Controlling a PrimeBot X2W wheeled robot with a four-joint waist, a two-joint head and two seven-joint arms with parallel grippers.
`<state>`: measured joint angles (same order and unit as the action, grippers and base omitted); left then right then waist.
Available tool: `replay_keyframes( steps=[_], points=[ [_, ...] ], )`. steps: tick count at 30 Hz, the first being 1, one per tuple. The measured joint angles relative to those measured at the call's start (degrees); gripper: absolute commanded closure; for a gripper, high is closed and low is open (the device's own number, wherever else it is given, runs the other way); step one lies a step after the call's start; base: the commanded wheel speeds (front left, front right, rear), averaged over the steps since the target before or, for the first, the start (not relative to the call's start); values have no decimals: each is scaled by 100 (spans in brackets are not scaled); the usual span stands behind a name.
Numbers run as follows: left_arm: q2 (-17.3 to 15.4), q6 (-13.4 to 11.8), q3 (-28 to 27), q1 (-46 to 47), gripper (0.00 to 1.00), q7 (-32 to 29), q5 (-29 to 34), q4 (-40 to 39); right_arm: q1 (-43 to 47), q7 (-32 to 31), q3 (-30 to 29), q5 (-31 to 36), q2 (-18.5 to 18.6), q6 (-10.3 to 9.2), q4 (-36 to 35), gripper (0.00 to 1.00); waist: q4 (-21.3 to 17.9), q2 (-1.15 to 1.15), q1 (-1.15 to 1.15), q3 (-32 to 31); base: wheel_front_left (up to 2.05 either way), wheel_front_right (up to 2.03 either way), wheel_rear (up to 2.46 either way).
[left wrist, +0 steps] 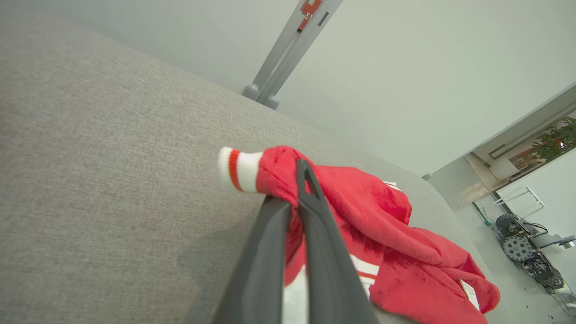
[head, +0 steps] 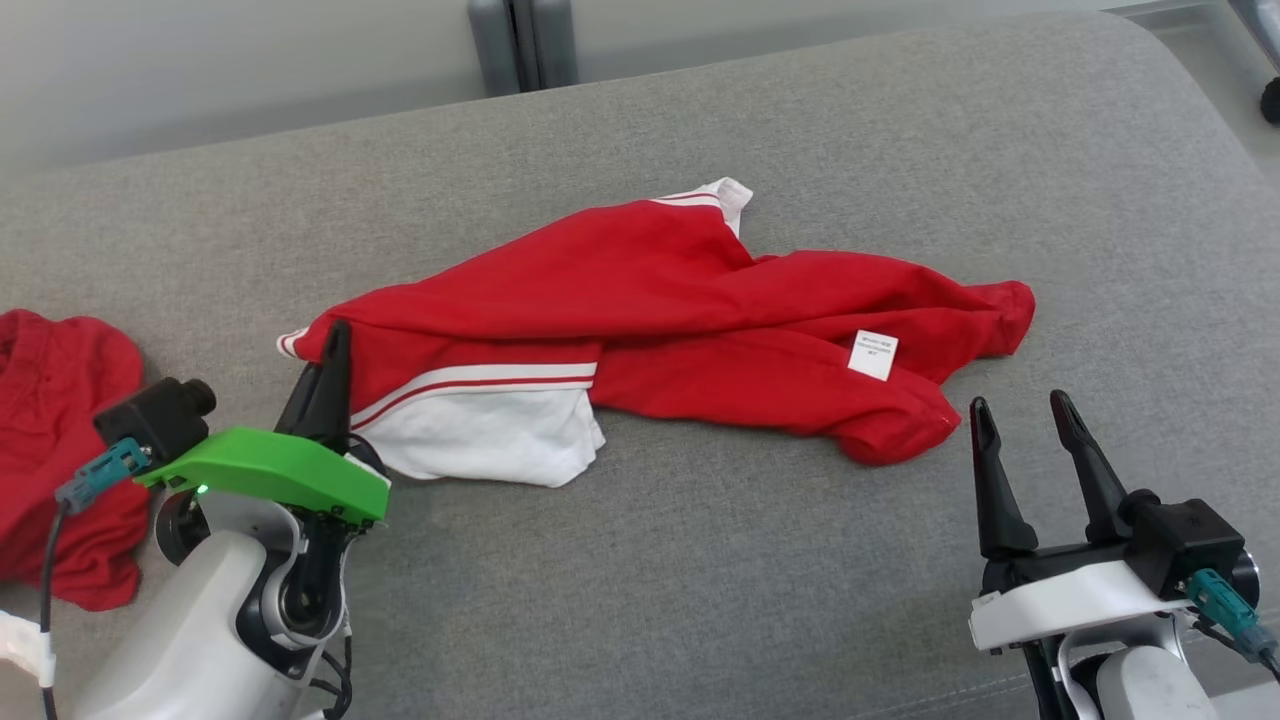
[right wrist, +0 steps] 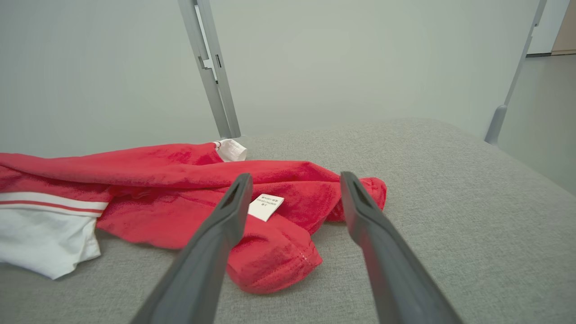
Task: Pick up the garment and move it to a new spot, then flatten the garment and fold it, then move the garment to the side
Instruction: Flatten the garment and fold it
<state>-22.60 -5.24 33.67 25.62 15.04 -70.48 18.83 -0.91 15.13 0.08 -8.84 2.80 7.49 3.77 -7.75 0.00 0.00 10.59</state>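
The garment [head: 690,290] is a crumpled red top with a white panel, white stripes and a white label, lying across the middle of the grey cushion [head: 700,580]. My left gripper [head: 334,345] is shut on the garment's left end, near the striped cuff [left wrist: 238,170]. In the left wrist view the two fingers [left wrist: 302,170] press together with red cloth [left wrist: 382,216] bunched around them. My right gripper [head: 1022,415] stands open just off the garment's right hem, touching nothing. In the right wrist view its fingers [right wrist: 294,180] frame the red hem [right wrist: 270,256] and the label [right wrist: 266,206].
A second red cloth [head: 55,430] lies at the cushion's far left edge, beside my left arm. A grey post [head: 520,45] rises behind the cushion against a pale wall. A wheeled machine [left wrist: 526,247] stands on the floor beyond the cushion's far end.
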Motion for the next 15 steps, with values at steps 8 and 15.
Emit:
replay_keyframes(
  steps=[8,15],
  points=[
    [71,153,-130,20,0,0,476,201,-37,0,33,166,0,0,-16,0,270,0,0,76,0,0,0],
    [479,-100,-1267,-157,0,9,2373,35,-37,0,48,216,0,0,-14,0,414,0,0,106,0,0,0]
  ],
)
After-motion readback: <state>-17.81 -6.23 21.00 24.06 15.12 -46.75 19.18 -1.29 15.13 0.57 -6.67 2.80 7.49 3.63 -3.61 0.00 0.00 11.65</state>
